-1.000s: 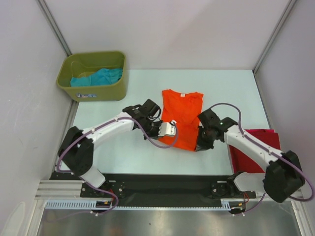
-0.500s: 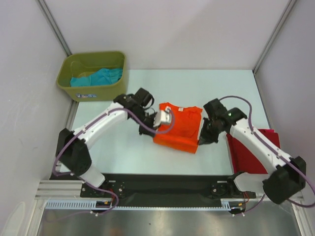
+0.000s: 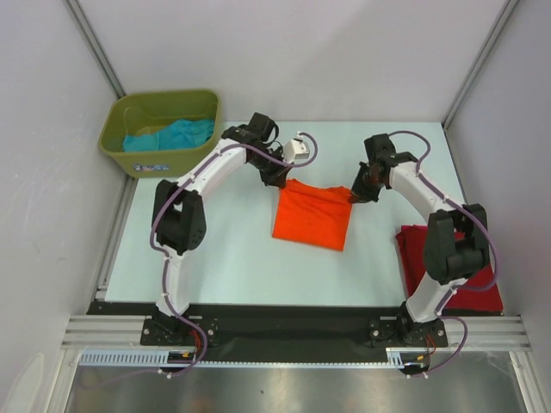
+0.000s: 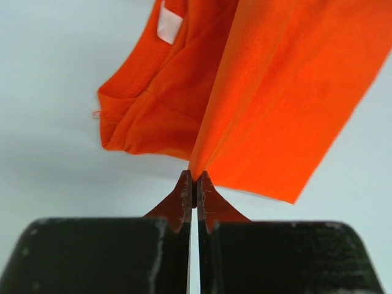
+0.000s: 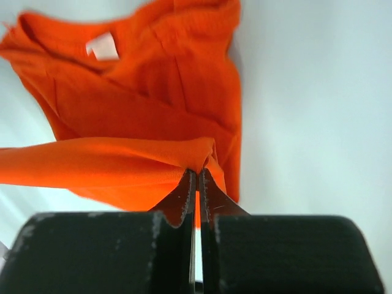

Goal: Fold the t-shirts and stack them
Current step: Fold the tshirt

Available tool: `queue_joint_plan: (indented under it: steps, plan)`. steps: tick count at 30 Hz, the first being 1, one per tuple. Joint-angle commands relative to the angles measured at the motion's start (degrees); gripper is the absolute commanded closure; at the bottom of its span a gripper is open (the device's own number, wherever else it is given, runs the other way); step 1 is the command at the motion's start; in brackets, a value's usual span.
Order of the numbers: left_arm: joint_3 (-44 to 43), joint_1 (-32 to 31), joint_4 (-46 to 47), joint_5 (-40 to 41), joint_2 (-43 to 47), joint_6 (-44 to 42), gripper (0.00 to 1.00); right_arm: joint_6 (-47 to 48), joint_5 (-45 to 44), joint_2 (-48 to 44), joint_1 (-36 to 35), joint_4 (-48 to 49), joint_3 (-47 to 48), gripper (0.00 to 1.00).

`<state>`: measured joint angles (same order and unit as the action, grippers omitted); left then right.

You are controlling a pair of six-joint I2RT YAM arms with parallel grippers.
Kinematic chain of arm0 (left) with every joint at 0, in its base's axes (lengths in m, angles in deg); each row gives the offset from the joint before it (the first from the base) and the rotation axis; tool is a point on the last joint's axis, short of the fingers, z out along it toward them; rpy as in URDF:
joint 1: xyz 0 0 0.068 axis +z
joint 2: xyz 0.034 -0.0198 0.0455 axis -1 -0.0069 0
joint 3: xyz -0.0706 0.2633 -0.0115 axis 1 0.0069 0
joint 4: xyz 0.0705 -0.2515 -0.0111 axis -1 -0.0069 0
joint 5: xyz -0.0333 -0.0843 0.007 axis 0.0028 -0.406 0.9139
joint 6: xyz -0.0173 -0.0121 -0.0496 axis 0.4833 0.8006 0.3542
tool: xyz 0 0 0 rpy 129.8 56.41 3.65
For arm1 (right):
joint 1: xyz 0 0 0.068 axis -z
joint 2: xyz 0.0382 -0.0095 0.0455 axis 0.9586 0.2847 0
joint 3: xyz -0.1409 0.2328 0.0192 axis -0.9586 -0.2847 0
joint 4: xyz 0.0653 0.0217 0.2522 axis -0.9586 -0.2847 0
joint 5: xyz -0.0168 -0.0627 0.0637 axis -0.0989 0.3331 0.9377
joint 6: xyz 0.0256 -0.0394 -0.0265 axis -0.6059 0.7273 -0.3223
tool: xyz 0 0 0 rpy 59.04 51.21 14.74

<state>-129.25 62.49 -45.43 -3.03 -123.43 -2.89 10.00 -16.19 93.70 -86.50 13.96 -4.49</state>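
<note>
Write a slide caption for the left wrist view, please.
Closed left fingers pinch an edge of the orange t-shirt; its white neck label shows behind.

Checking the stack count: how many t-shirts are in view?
3: orange t-shirt mid-table; dark red t-shirt at the near right; teal t-shirt in the green bin. More may lie hidden in the bin.

I read: near-left counter (image 3: 215, 258) open | bin (image 3: 162, 162) blocks far-left corner | orange shirt (image 3: 312, 215) mid-counter | dark red shirt (image 3: 478, 292) along right edge
</note>
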Motion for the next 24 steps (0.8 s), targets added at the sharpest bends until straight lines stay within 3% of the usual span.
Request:
queue_joint_plan:
  steps: [1, 10, 11, 12, 13, 15, 16, 18, 20, 21, 24]
  plan:
    - [-5.6, 1.1, 3.0, 3.9, -2.4, 4.4, 1.0, 1.7, -2.6, 3.5, 1.3, 4.1, 4.3, 1.0]
    - [-6.9, 1.2, 8.5, 8.1, -7.3, 10.9, 0.99, 0.7, -5.2, 10.9, 2.8, 6.8, 8.6, 1.0]
    - [-6.9, 1.3, 9.1, 8.8, -7.6, 12.3, 0.99, 0.5, -5.7, 11.3, 2.9, 7.9, 8.7, 0.95]
    - [-7.1, 1.2, 10.9, 9.7, -8.0, 13.3, 0.93, 0.9, -5.7, 11.6, 3.0, 9.0, 9.0, 0.71]
    - [-7.6, 1.2, 11.7, 12.1, -8.9, 14.4, 0.7, 1.0, -7.4, 12.6, 3.2, 9.7, 10.0, 0.6]
    - [-11.5, 1.4, 13.5, 15.1, -9.9, 17.8, 0.55, 2.2, -8.7, 13.8, 4.2, 9.7, 12.5, 0.49]
    - [-13.3, 1.7, 13.5, 16.9, -10.6, 19.5, 0.45, 2.6, -9.4, 14.2, 4.4, 8.6, 16.4, 0.49]
    - [-18.1, 2.8, 12.0, 17.6, -10.1, 24.2, 0.42, 4.7, -11.3, 13.3, 4.5, 3.7, 18.8, 0.48]
    - [-17.2, 3.6, 11.1, 17.6, -7.7, 28.4, 0.41, 4.8, -11.2, 7.5, 4.3, 2.5, 14.1, 0.48]
    - [-14.9, 4.1, 12.1, 16.6, -5.6, 29.4, 0.4, 4.7, -9.5, 5.2, 4.1, 3.3, 11.1, 0.48]
    - [4.7, 3.7, 19.2, 9.0, 3.7, 31.1, 0.38, 2.3, -6.3, -2.1, 1.9, 8.3, -0.1, 0.44]
